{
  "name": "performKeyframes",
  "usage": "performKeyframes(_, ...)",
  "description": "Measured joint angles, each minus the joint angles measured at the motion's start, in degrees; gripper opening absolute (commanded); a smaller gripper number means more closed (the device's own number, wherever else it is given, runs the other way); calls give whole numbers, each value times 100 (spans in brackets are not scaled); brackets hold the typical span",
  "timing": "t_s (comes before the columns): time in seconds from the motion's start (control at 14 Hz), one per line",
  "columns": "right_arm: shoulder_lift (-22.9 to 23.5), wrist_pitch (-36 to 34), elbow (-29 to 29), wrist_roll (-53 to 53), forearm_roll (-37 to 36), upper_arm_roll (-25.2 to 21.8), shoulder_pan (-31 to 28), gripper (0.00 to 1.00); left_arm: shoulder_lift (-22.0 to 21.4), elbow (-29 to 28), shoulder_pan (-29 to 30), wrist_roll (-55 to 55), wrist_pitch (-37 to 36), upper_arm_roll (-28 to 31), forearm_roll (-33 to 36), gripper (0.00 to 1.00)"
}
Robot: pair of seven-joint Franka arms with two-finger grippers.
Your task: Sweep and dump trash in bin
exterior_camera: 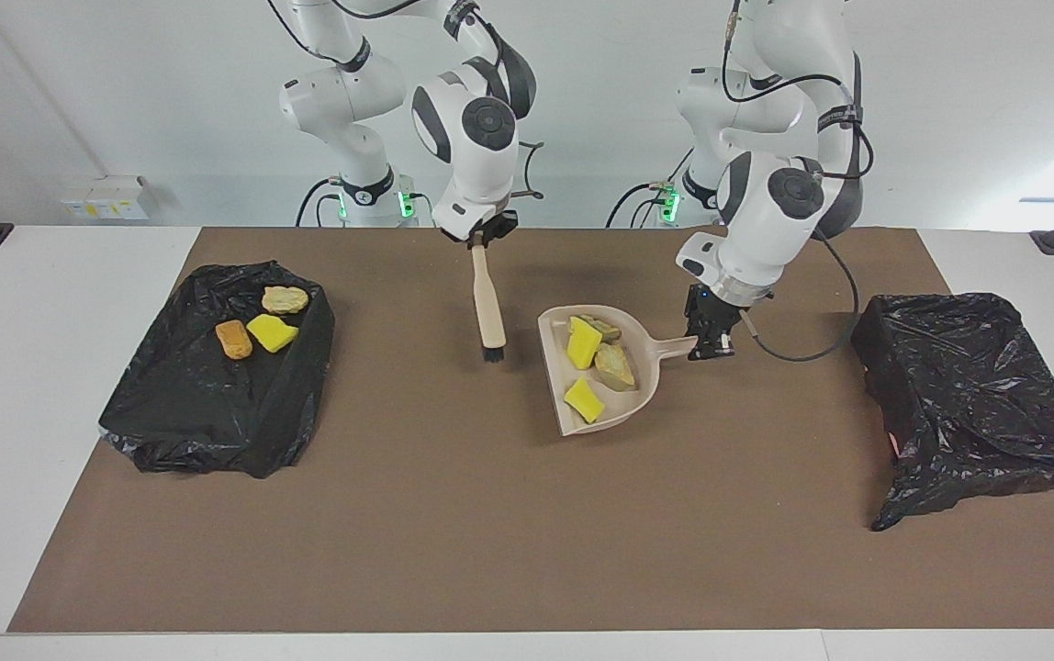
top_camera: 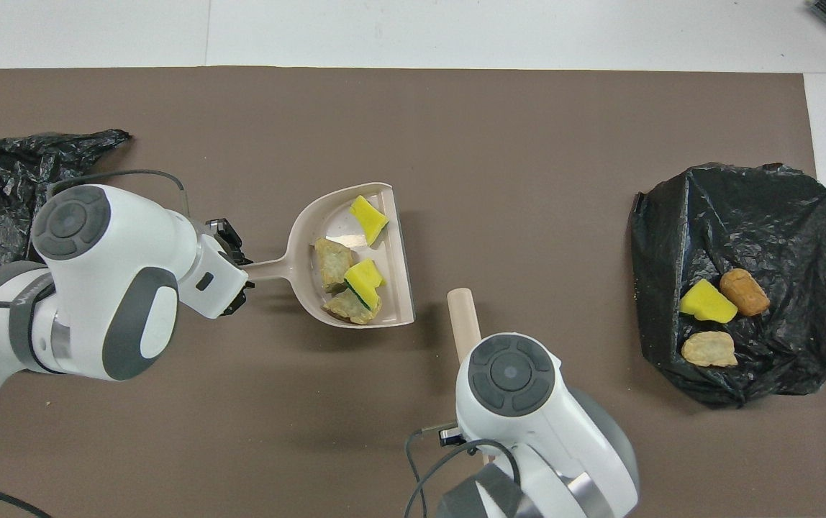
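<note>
Brown mat (exterior_camera: 490,514) covers the white table. Left gripper (exterior_camera: 709,341), right of centre in the facing view, pinches the handle of the beige dustpan (exterior_camera: 550,332), which is held above the mat. Four pieces of trash (exterior_camera: 584,342) lie in the pan: two yellow sponge chunks and two tan lumps. Right gripper (exterior_camera: 481,240), at upper centre, is pressed together on the top of the brush (exterior_camera: 488,308), which hangs bristles down over the mat. One black bin bag (exterior_camera: 178,404) at frame left holds three more scraps (exterior_camera: 272,332); a second bag (exterior_camera: 977,404) lies at frame right
</note>
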Motion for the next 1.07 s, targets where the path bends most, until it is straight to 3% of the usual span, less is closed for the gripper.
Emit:
performKeyframes(0.36, -213, 208, -406, 97, 458, -1, 294, 0, -10, 448, 709, 839, -671, 16, -502, 0)
performKeyframes(0.64, -160, 934, -666, 415, 655, 0, 586, 0, -20, 1185, 1186, 1050, -1486, 30, -501, 0)
performKeyframes(1.07, 126, 1611, -713, 1169, 671, 0, 1017, 0, -9, 1705, 2220, 2042, -2040, 66, -424, 0)
